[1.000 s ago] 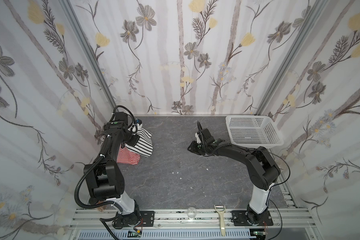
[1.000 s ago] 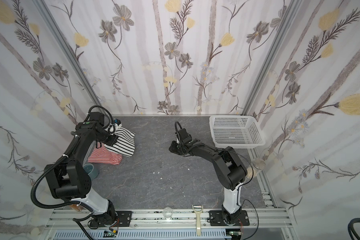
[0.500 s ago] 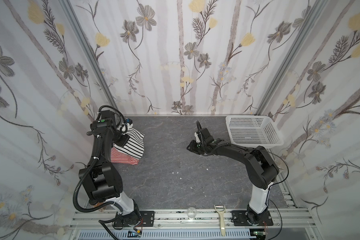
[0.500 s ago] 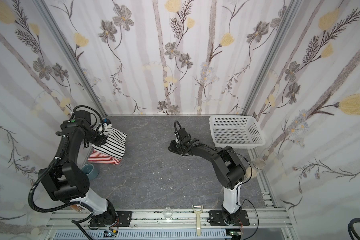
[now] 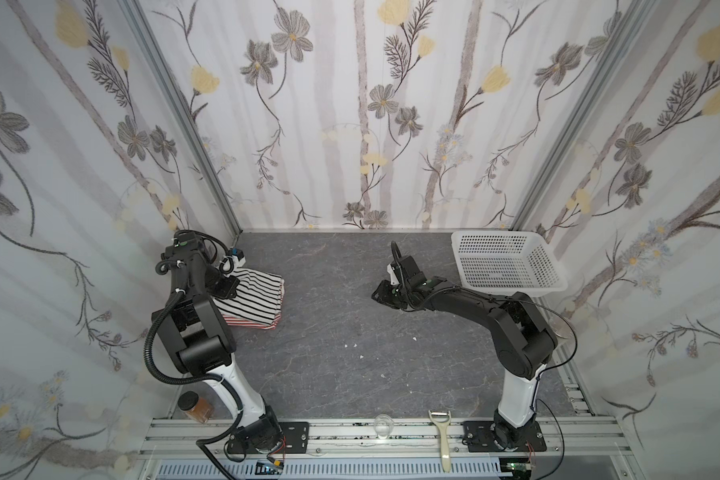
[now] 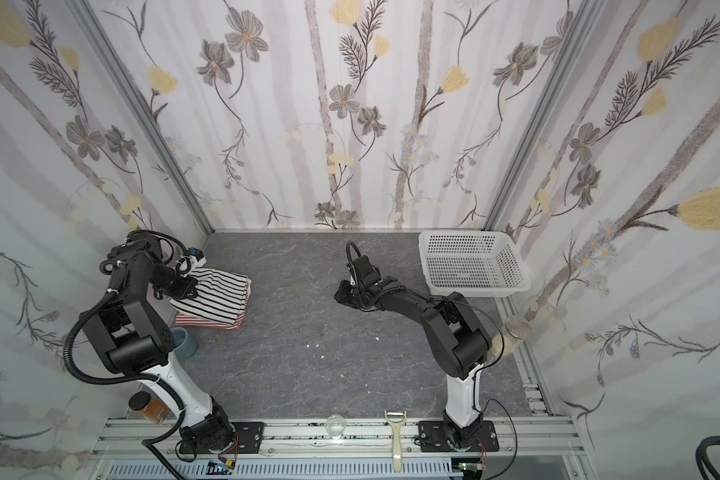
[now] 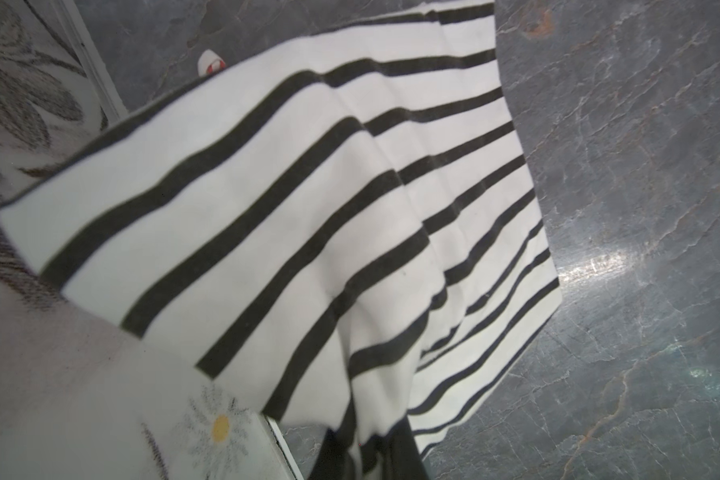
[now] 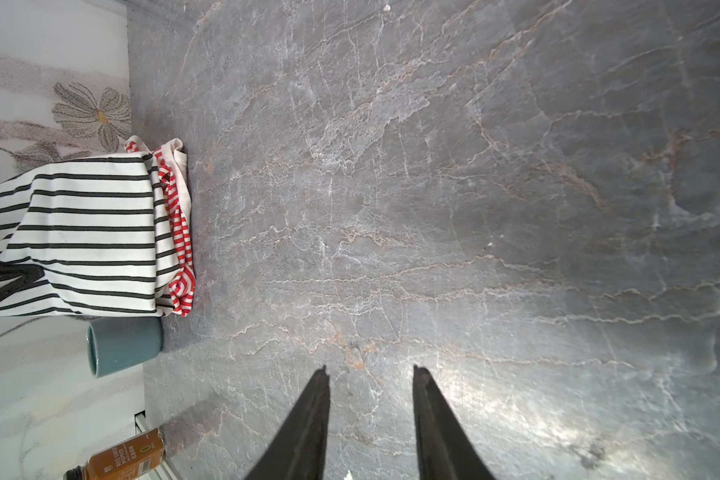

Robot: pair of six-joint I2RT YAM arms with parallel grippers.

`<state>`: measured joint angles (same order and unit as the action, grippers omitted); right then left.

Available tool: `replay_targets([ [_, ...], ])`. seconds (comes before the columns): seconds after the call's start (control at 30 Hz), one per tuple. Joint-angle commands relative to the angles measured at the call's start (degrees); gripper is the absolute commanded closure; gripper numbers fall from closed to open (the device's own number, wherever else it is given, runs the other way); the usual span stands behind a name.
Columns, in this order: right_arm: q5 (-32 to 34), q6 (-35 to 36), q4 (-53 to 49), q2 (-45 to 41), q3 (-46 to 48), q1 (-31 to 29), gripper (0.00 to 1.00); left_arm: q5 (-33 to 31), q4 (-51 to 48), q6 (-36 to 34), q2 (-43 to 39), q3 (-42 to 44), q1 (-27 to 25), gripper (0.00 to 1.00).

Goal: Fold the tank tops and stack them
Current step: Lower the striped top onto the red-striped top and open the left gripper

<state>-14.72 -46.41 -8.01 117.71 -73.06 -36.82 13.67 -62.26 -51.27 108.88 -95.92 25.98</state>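
The white tank top with black stripes drapes over the red-and-white striped tank top at the table's left side. Only an edge of the red-and-white one shows. My left gripper is shut on the black-striped top's edge by the left wall, holding that edge slightly raised. My right gripper hovers over the bare middle of the table, open and empty.
A white perforated basket stands at the back right. A teal cup sits right beside the tops. A spice jar, a small glass and a peeler lie near the front rail.
My left gripper has carried the black-striped top leftward toward the wall and down onto the red-and-white one. The right arm has stayed still.
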Motion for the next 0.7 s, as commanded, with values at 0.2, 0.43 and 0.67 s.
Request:
replay_targets([
  [0.2,0.9,-0.5,-0.1,-0.4,-0.9,-0.6,0.65,0.8,3.4,0.1,4.0,-0.5,1.0,1.00],
  [0.43,0.9,-0.1,-0.5,-0.7,-1.2,-0.9,0.65,-1.7,8.7,2.9,6.0,1.0,2.6,1.00],
  [0.67,0.3,0.9,-1.2,-0.5,-2.3,-1.3,0.65,-3.4,11.8,5.1,5.4,2.7,3.2,0.63],
])
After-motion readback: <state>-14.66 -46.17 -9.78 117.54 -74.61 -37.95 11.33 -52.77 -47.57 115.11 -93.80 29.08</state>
